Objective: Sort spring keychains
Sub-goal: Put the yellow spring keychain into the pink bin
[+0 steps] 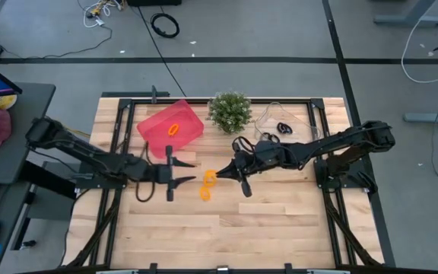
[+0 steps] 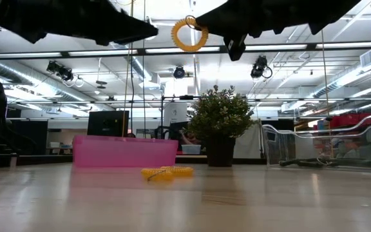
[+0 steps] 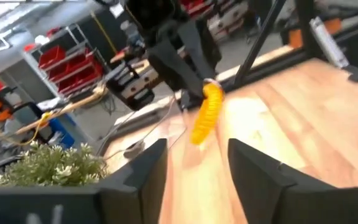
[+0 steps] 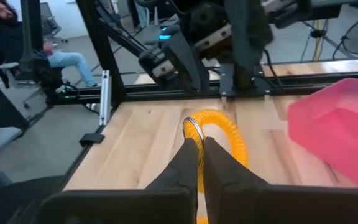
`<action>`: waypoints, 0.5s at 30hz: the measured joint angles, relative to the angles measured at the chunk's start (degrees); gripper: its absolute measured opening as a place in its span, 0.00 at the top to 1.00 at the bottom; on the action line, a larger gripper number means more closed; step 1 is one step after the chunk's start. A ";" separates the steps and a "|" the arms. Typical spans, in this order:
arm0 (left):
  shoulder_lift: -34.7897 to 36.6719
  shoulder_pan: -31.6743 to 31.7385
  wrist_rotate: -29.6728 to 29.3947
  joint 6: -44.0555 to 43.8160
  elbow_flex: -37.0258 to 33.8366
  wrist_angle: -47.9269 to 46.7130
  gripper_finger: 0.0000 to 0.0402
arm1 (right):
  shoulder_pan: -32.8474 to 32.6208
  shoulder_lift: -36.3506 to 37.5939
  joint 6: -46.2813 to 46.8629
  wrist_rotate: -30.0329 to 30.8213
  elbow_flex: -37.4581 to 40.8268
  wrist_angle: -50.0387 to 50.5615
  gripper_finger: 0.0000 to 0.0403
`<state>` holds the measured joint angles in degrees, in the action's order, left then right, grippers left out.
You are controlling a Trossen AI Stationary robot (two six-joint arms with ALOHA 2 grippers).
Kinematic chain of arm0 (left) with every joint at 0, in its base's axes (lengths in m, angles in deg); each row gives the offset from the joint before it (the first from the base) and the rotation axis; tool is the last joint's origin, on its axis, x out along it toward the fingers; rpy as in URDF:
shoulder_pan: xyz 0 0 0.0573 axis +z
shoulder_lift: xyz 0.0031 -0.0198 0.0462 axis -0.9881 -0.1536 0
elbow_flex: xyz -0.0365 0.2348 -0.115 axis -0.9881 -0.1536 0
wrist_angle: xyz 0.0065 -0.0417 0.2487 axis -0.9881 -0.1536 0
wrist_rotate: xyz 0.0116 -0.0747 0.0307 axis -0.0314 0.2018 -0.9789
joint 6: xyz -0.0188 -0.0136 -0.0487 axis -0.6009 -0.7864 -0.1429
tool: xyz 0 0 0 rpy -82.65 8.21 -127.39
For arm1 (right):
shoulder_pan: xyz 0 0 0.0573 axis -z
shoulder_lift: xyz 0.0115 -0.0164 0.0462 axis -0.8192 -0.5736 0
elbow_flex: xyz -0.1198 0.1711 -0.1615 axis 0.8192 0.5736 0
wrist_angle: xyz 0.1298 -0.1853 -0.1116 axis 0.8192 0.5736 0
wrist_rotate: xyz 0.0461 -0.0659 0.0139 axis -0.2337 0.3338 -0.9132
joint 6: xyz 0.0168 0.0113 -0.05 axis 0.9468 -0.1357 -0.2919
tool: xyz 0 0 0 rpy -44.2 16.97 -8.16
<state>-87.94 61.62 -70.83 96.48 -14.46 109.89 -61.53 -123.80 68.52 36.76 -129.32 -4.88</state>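
Observation:
An orange spring keychain [image 2: 189,35] hangs in the air in my right gripper [image 1: 219,175], which is shut on it above the table's middle. A second orange keychain [image 1: 205,190] lies flat on the wood just below it, also seen in the low view [image 2: 166,172]. A third orange one [image 1: 173,129] lies inside the pink bin [image 1: 158,133]. Black keychains [image 1: 283,128] lie in the clear container [image 1: 303,114] on the right. My left gripper [image 1: 169,175] is open, level, a short way left of the held keychain and pointing at it [image 3: 205,112]. My right gripper pinches the orange keychain between its two fingertips [image 4: 188,155], at the coil's end beside its metal ring [image 4: 193,127]. The fingers come roughly level from the table's right. The coil [image 4: 232,140] is lifted clear of the table and sticks out beyond the fingertips toward my left gripper.
A green potted plant [image 1: 230,111] stands at the far middle between the pink bin and the clear container. Black frame rails [image 1: 120,129] run along the table's sides. Bare wood [image 1: 234,228] fills the near half. A seated person [image 4: 55,56] is beyond the table.

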 joint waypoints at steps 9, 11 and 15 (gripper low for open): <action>-9.98 0.39 -1.56 -0.63 7.75 -0.06 0.44 | -0.52 0.00 -0.14 -1.57 0.00 -0.76 1.00; -12.09 0.46 -1.59 -0.61 8.56 -0.23 0.44 | -0.56 0.00 -0.20 -1.57 -0.02 -1.02 1.00; -15.74 1.24 -1.03 -0.23 10.13 -0.56 0.47 | -0.58 0.00 -0.22 -1.57 -0.02 -1.18 1.00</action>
<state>-103.68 62.87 -71.87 96.26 -4.33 109.33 -62.12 -123.80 68.30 35.18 -129.35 -6.06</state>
